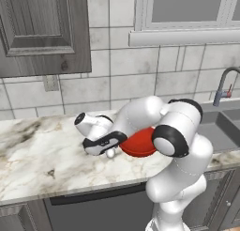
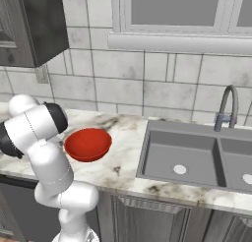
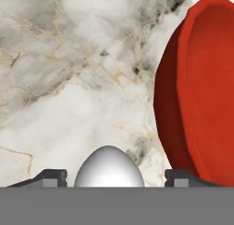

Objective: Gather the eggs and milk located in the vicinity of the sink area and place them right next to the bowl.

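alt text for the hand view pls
A small white egg lies on the marble counter between the two dark fingertips of the open gripper. The red bowl sits close beside it, at the right edge.

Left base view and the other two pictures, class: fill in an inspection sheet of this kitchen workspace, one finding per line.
Surface: marble counter, sound.
Job's things: red bowl upright on the counter, left of the sink.
Job's thing: small white egg close beside the bowl, not touching it.
Grippers: gripper open, low over the counter, one finger either side of the egg, gaps on both sides.
Cables: nothing seen.
Surroundings: tiled wall, window, dark cabinet, curved tap.
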